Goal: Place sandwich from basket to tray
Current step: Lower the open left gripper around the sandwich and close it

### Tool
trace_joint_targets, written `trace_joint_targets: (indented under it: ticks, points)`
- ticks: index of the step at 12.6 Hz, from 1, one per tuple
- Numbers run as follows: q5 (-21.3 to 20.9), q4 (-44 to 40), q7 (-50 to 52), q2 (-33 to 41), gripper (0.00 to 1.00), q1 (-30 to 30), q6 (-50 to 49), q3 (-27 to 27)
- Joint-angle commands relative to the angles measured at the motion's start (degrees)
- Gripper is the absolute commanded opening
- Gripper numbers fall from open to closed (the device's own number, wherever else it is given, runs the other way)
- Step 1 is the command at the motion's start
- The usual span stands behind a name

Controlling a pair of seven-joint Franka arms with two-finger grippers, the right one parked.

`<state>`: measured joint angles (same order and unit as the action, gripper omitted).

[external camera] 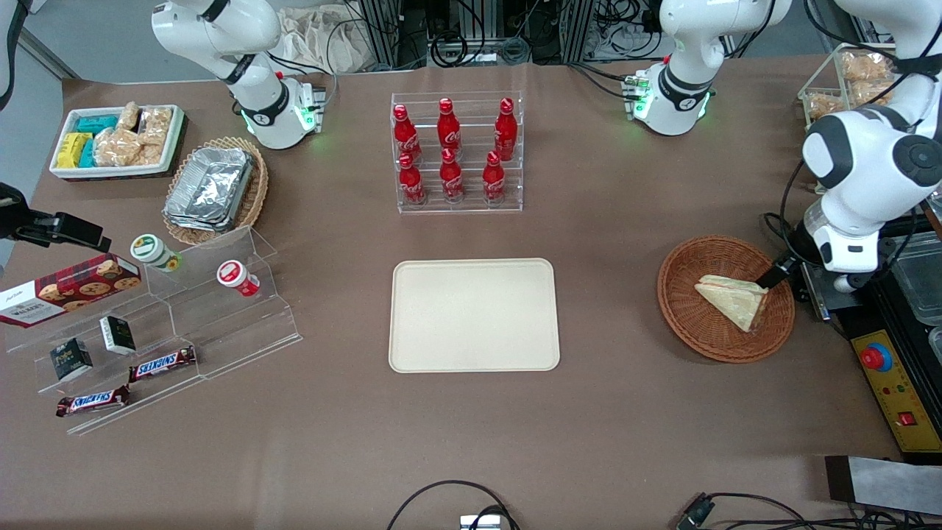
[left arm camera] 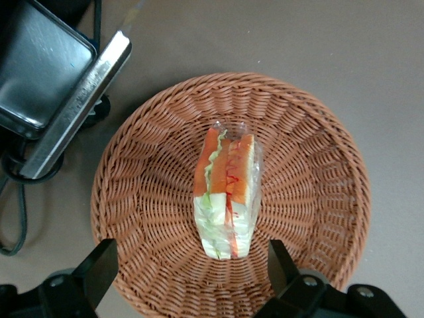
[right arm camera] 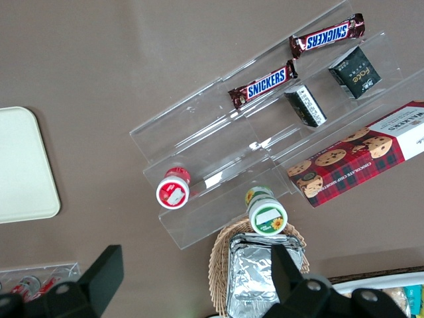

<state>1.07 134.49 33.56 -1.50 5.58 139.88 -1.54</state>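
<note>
Directly below the claw [left arm camera: 189, 275], its fingers spread wide and pinching nothing, the wrapped sandwich [left arm camera: 226, 197] lies in the wicker basket [left arm camera: 318, 199]; the beige tray [external camera: 473, 314] sits well apart.

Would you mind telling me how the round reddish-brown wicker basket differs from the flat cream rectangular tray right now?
The round reddish-brown wicker basket is woven and dark; the flat cream rectangular tray is smooth and pale. The basket holds the clear-wrapped triangular sandwich; nothing lies on the tray. The left arm's gripper hangs open over the basket's sandwich, away from the tray. The basket sits toward the working arm's end, the tray mid-table. Both rest on the brown table.
</note>
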Motion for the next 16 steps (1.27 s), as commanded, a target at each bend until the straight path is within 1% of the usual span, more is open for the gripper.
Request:
trace_joint_targets:
  ticks: [1, 11, 12, 13, 14, 15, 16]
  points:
    - [0.51, 0.86, 0.89, -1.57, 1.0, 0.58, 3.46, 0.49]
    - [0.6, 1.04, 3.61, -9.48, 1.0, 0.05, 14.54, 0.66]
    - [0.6, 1.04, 3.79, -9.75, 0.98, 0.05, 14.54, 0.75]
    - [0.6, 1.04, 3.88, -9.84, 0.87, -0.04, 14.54, 0.75]
    - [0.6, 0.95, 3.88, -9.93, 0.7, -0.13, 14.54, 0.84]
    - [0.6, 0.95, 3.88, -9.93, 0.43, -0.04, 14.54, 0.92]
    - [0.6, 0.95, 3.97, -9.93, 0.23, -0.13, 14.54, 0.93]
